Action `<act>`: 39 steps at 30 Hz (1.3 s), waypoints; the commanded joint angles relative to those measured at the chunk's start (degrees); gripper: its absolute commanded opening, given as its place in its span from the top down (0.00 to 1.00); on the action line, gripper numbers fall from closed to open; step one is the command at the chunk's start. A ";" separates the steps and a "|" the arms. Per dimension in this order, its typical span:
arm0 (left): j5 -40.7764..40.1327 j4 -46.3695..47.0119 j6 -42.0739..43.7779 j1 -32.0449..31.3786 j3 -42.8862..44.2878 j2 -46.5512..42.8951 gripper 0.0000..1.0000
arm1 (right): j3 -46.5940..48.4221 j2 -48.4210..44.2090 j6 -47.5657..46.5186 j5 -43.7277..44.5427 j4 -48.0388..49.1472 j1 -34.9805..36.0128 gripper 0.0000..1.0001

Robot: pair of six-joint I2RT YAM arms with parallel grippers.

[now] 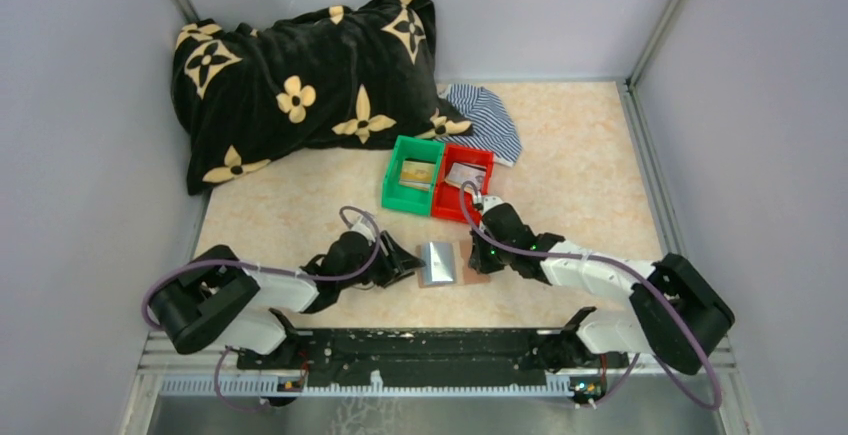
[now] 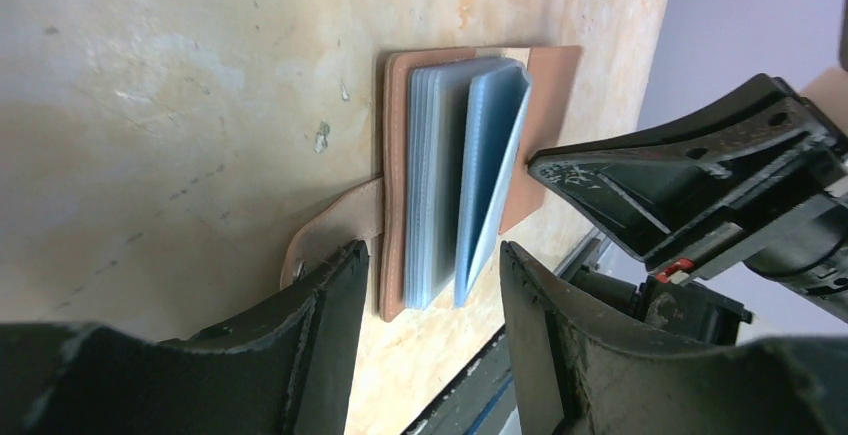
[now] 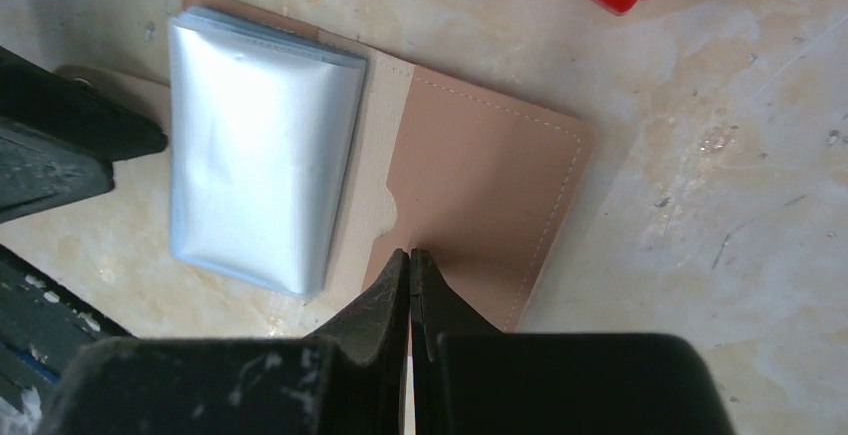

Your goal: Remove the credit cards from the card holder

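Observation:
The card holder [image 1: 452,263] lies open on the table between both grippers, brown leather with a stack of blue-grey sleeves [image 2: 470,175]. My left gripper [image 2: 430,250] is open, its fingers straddling the near end of the sleeve stack, one sleeve lifted. My right gripper [image 3: 410,253] is shut, its tips resting on the holder's tan right flap [image 3: 490,175]. A gold-tan credit card [image 1: 420,173] lies in the green bin and a greyish one [image 1: 466,174] in the red bin. I cannot tell whether the sleeves [image 3: 260,145] hold any cards.
The green bin [image 1: 398,187] and red bin [image 1: 447,203] stand side by side just beyond the holder. A black flowered cushion [image 1: 300,85] and striped cloth [image 1: 490,120] lie at the back. Grey walls close in both sides.

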 commanded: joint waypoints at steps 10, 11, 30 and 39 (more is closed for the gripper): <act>8.85 -5.11 10.31 1.36 6.57 -4.24 0.37 | -3.98 4.64 1.11 -3.52 9.65 -0.49 1.00; 9.68 -5.62 10.57 1.36 7.34 -4.68 0.37 | -4.13 4.65 1.19 -3.62 9.92 -0.50 1.00; 0.72 -22.18 17.09 0.03 11.78 -5.75 0.36 | -5.99 3.28 1.53 -3.37 11.11 -0.45 1.00; 1.34 -18.19 17.44 -0.87 13.42 1.02 0.35 | -6.72 2.22 1.81 -3.46 11.10 -0.49 1.00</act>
